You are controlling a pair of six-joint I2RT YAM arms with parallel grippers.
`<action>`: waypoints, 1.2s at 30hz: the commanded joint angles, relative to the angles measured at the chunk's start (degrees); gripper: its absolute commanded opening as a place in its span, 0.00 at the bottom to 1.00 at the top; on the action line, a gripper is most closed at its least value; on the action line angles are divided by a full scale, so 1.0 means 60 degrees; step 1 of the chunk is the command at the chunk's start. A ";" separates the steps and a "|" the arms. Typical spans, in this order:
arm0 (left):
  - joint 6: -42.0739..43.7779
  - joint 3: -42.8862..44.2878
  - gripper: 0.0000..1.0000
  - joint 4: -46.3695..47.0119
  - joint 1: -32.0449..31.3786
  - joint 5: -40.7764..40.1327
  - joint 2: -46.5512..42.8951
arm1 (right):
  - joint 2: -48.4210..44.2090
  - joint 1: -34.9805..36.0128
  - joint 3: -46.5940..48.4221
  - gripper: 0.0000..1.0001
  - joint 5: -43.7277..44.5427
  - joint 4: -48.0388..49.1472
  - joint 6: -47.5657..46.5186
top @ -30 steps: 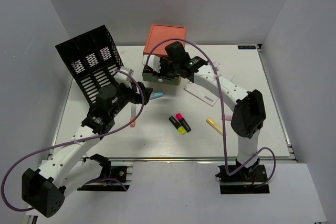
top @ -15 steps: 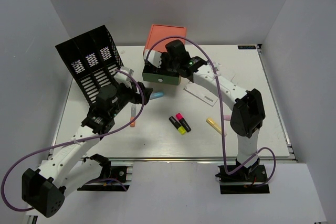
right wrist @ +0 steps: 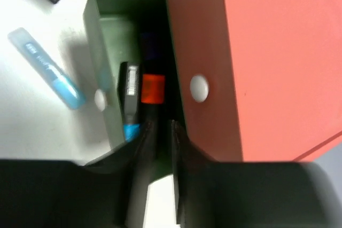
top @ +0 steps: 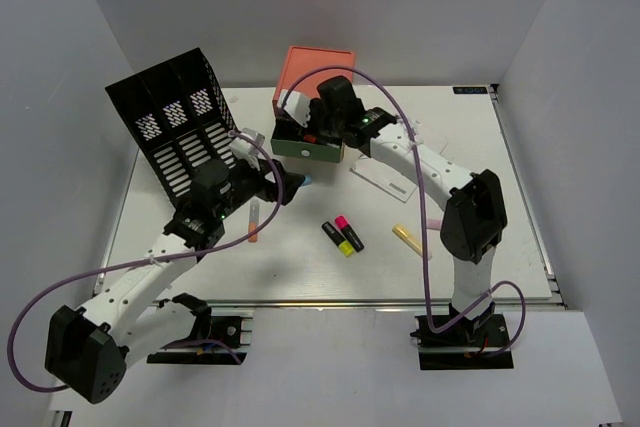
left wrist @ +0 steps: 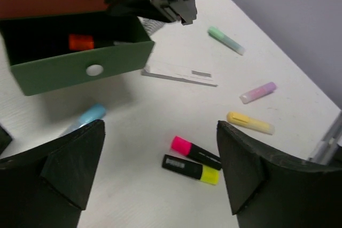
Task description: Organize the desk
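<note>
The white desk (top: 480, 247) carries an orange drawer unit (top: 318, 69) whose green drawer (top: 312, 150) is pulled out. My right gripper (top: 308, 132) hangs over that drawer; in the right wrist view its jaws (right wrist: 163, 126) stand a narrow gap apart with nothing visible between them. Inside the drawer (right wrist: 101, 52) lie an orange-capped marker (right wrist: 153, 89) and a black marker with a blue end (right wrist: 130, 97). My left gripper (top: 287, 185) is wide open and empty above the desk (left wrist: 160, 126), near a light blue pen (top: 300, 181).
A pink highlighter (left wrist: 195, 152) and a yellow one (left wrist: 191, 168) lie side by side mid-desk. Pastel yellow (left wrist: 250, 123), purple (left wrist: 258, 92) and green (left wrist: 226, 40) markers lie to the right. A white card (top: 382, 179), an orange pen (top: 253, 222) and a black mesh rack (top: 175, 122) are also here.
My left gripper has moved right, toward the light blue pen. My right gripper has stayed over the open drawer and its jaws have narrowed.
</note>
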 commanded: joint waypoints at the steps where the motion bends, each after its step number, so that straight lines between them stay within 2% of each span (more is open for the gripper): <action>1: -0.0614 -0.0420 0.92 0.0866 -0.0145 0.1095 0.0073 | -0.1386 -0.0335 -0.0287 0.11 -0.0591 -0.0112 0.1896; 2: -0.1109 -0.0508 0.84 0.1042 -0.0145 0.1256 0.0320 | -0.1652 -0.0451 -0.0506 0.00 -0.0897 -0.0244 0.2409; 3: -0.1360 -0.0538 0.64 0.1261 -0.0145 0.1489 0.0511 | -0.1959 -0.0540 -0.1146 0.00 -0.1103 -0.0288 0.2921; 4: -0.1595 -0.0524 0.55 0.1278 -0.0145 0.1695 0.0774 | -0.2586 -0.0961 -0.1529 0.00 -0.1395 -0.0347 0.3797; 6: -0.2312 -0.0247 0.36 0.1118 -0.0233 0.2251 0.1693 | -0.3277 -0.1431 -0.2437 0.00 -0.2361 -0.0493 0.4433; 7: -0.2561 -0.0144 0.32 0.0740 -0.0233 0.2543 0.2033 | -0.3947 -0.1782 -0.3399 0.00 -0.2669 -0.0494 0.4870; 9: -0.3600 -0.0084 0.28 0.0226 -0.0509 0.2533 0.2735 | -0.4566 -0.2341 -0.4312 0.00 -0.3300 -0.0639 0.5225; 12: -0.4700 -0.0100 0.34 -0.0475 -0.1137 0.1846 0.3148 | -0.5680 -0.3249 -0.6055 0.00 -0.4047 -0.0466 0.5445; 13: -0.4906 -0.0027 0.42 -0.0741 -0.1315 0.1292 0.3381 | -0.6205 -0.3424 -0.6857 0.00 -0.4165 -0.0320 0.5475; 14: -0.5343 0.0090 0.46 -0.1266 -0.1491 0.0968 0.3514 | -0.6399 -0.3905 -0.7228 0.00 -0.4456 -0.0173 0.5562; 16: -0.5784 0.0573 0.53 -0.2147 -0.1989 0.0469 0.3938 | -0.6837 -0.4346 -0.7800 0.24 -0.4867 0.0236 0.5636; 17: -0.6178 0.0734 0.64 -0.2367 -0.2135 0.0060 0.4085 | -0.6927 -0.4494 -0.8238 0.40 -0.5464 0.0326 0.5753; 18: -0.6399 0.0910 0.70 -0.2616 -0.2296 -0.0147 0.4232 | -0.6957 -0.4800 -0.8416 0.46 -0.5832 0.0471 0.5797; 20: -0.7042 0.1598 0.75 -0.3553 -0.2663 -0.0673 0.4728 | -0.6899 -0.5139 -0.8317 0.51 -0.6448 0.0197 0.5710; 25: -0.8596 0.3178 0.76 -0.5794 -0.3395 -0.2196 0.5741 | -0.7103 -0.5696 -0.8447 0.52 -0.6803 0.0034 0.5520; 28: -0.9374 0.3854 0.70 -0.7025 -0.3572 -0.2931 0.6458 | -0.7468 -0.5930 -0.8564 0.52 -0.6774 0.0004 0.5461; 36: -1.0326 0.5217 0.60 -0.8067 -0.4114 -0.3297 0.7704 | -0.8099 -0.6326 -0.8682 0.52 -0.7037 0.0077 0.5476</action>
